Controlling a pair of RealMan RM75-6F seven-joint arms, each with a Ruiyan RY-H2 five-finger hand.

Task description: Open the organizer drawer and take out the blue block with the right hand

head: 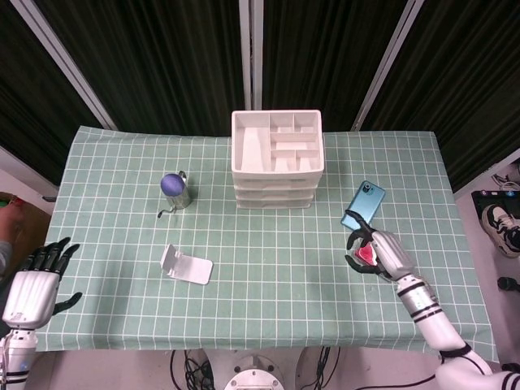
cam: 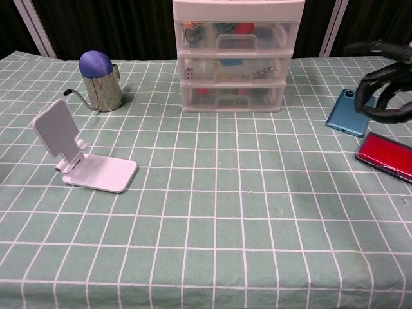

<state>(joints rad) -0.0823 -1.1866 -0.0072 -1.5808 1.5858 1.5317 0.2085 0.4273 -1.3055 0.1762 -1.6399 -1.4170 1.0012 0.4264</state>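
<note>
The white three-drawer organizer [head: 275, 172] stands at the back middle of the table, with all drawers [cam: 232, 64] pushed in. A small blue block [cam: 230, 63] shows through the clear front of the middle drawer. My right hand [head: 375, 250] hovers over the table's right side, to the right of the organizer and nearer me, fingers partly curled and holding nothing. In the chest view the right hand [cam: 383, 76] hangs above the phone. My left hand [head: 36, 280] stays open off the table's left front corner.
A teal phone [cam: 351, 111] and a red case [cam: 386, 155] lie at the right, the case partly under my right hand in the head view. At the left stand a metal cup with a purple ball [head: 174, 189] and a white phone stand [head: 187, 266].
</note>
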